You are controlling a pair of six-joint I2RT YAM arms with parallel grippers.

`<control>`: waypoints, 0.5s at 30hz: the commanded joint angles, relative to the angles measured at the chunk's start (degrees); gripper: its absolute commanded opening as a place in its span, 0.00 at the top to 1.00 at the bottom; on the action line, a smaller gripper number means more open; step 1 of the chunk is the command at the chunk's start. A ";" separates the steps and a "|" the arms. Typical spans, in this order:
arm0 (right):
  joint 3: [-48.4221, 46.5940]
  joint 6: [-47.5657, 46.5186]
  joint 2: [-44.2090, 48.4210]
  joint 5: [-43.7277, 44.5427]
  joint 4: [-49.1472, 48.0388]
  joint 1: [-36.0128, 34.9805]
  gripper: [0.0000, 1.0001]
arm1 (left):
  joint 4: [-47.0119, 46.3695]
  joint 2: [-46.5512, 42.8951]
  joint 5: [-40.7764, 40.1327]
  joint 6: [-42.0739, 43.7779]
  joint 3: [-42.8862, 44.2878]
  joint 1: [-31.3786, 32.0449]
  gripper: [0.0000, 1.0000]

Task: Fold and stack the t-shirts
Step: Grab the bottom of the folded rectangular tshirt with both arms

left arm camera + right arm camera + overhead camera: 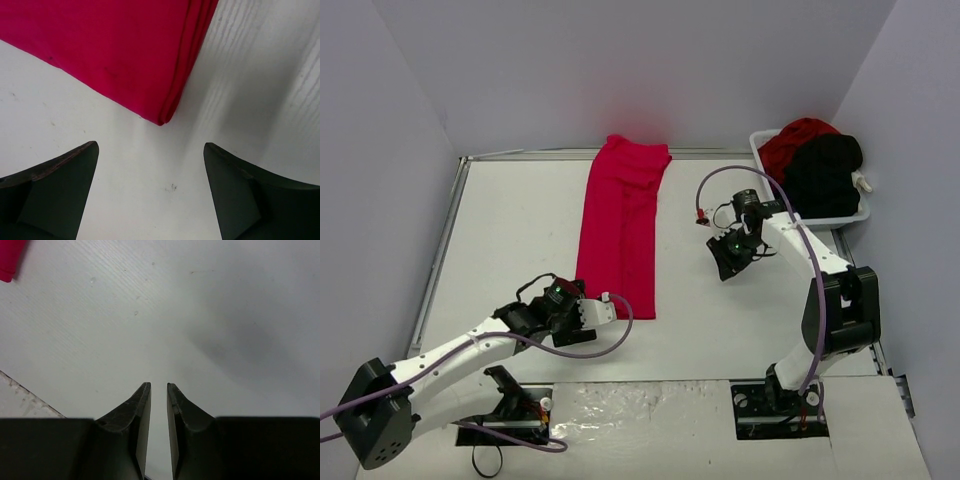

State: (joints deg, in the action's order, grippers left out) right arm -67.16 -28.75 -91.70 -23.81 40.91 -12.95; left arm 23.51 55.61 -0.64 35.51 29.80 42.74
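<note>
The red shirt [623,225] is soft, matt cloth. The table [520,240] is matt white with a fine grain. The basket [840,220] is smooth white plastic. The left gripper [150,160] has matt black fingers [50,190].

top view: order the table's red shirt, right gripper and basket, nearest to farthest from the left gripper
1. red shirt, mid-table, its near corner right beside the left gripper
2. right gripper, across to the right
3. basket, far right corner
</note>
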 commanded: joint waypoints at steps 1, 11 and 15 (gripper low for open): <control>0.10 -0.34 1.35 -0.18 1.63 1.78 0.84 | -10.21 0.81 -5.15 1.67 -1.14 1.03 0.14; 0.09 -0.25 0.12 -0.36 1.72 4.25 0.85 | -20.51 5.29 -7.09 4.39 -5.28 1.29 0.14; 0.27 -0.34 -0.58 -4.56 1.98 5.74 0.85 | -22.54 7.92 -8.32 4.22 -5.72 1.20 0.14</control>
State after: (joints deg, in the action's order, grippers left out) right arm -67.16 -28.77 -91.74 -24.84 40.93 -8.27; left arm 4.80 62.43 -7.09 38.87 24.23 43.81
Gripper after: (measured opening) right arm 0.150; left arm 0.861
